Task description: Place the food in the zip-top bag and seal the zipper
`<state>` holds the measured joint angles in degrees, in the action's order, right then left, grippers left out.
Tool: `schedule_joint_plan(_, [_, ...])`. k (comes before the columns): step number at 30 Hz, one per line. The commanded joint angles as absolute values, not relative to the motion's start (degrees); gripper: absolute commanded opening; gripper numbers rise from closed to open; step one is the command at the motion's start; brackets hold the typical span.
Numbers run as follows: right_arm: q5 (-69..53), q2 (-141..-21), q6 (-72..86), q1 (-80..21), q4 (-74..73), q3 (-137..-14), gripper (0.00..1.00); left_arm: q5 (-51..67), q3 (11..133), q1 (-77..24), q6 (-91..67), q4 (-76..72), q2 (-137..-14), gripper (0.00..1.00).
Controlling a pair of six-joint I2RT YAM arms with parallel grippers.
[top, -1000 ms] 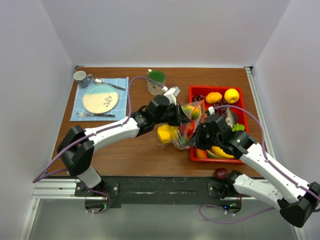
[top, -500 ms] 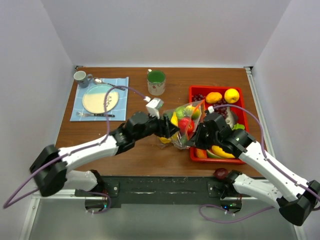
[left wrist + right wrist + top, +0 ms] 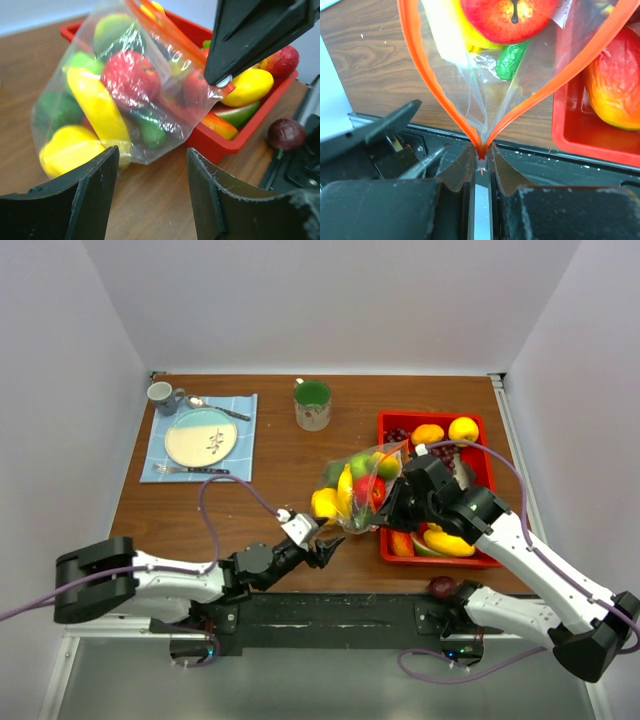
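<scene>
My right gripper [image 3: 480, 150] pinches the zipper [image 3: 406, 25] end; my left gripper [image 3: 328, 546], spread, hangs well above the brown table [image 3: 280, 440], white walls [image 3: 330, 300] around.

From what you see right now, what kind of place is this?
Likely a lab test cell staged for dining: white walls box in the table, with a plate on a mat and a tray of toy food.

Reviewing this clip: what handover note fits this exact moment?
Left end effector: open, empty, raised toward the table's near edge.
Right end effector: shut on one end of the zipper.
Zip-top bag rests beside the red tray, holding food; mouth gapes open.
Done: some food bagged.
Left: more food sits in the tray, one dark purple fruit on the front rail; then seal the zipper.
</scene>
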<state>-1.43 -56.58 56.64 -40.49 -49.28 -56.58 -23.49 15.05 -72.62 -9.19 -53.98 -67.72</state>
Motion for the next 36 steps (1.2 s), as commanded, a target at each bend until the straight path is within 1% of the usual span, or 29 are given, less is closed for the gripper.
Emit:
schedule_joint_plan(1, [-0.09,-56.69,60.46,-40.78,-52.47,-59.94,0.0,-35.05,15.03,-77.68,6.75,-82.15,-75.91,0.6])
schedule_joint_plan(2, [0.96,-56.69,60.99,-40.69,-52.91,-60.03,0.0,-35.5,15.55,-79.09,10.16,-86.44,-77.24,0.6])
schedule_joint_plan(5, [1.84,-56.6,62.84,-40.78,-54.49,-60.47,0.0,-36.04,17.13,-80.76,14.4,-91.74,-81.73,0.59])
schedule_joint_plan(10, [1.67,-57.57,64.68,-40.78,-56.6,-62.05,0.0,-36.56,20.39,-82.61,17.05,-93.68,-85.95,0.56])
schedule_joint_plan(17, [0.97,-58.44,66.09,-40.78,-56.6,-61.96,0.0,-34.19,25.13,-83.41,17.75,-89.66,-86.84,0.55])
schedule_joint_plan(25, [1.32,-59.33,67.06,-40.78,-57.22,-63.46,0.0,-29.8,27.24,-84.29,14.25,-84.47,-87.19,0.54])
schedule_joint_plan(33, [1.76,-58.98,67.67,-40.78,-57.74,-63.72,0.0,-30.84,28.21,-84.55,13.97,-83.85,-88.68,0.54])
schedule_joint_plan(36, [1.76,-58.71,67.85,-40.87,-57.92,-63.81,0.0,-31.73,30.32,-84.55,14.15,-81.13,-89.21,0.54])
